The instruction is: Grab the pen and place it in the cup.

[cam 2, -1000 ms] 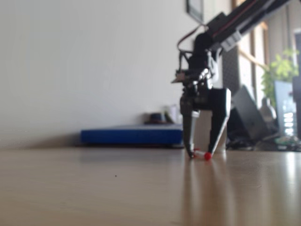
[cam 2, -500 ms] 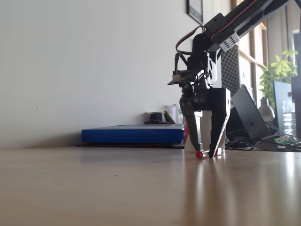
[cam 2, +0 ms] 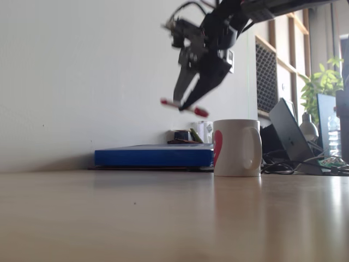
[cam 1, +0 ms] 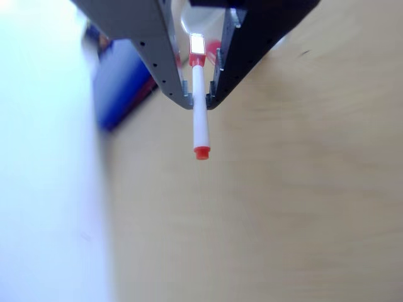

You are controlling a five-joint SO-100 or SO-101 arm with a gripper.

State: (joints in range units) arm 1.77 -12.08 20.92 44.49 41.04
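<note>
Pen point(cam 2: 184, 107) is clamped crosswise between the closed fingers of the gripper point(cam 2: 187, 103), in the air above the cup point(cam 2: 236, 148) and off to its left in the fixed view. The carry step is underway; next the pen must come over the cup's rim, tip down, and be let go. Half a second ago the gripper stood low at the table in front of the cup.

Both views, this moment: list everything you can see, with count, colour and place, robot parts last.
pen: one, white with orange-red ends, held in the air left of and above the cup.
cup: one, white with a red patch, standing on the table.
blue slab: one, flat at the table's far edge by the wall.
table: one, light wood.
plant: one, green, far right.
claw: one, black and grey, shut on the pen.
</note>
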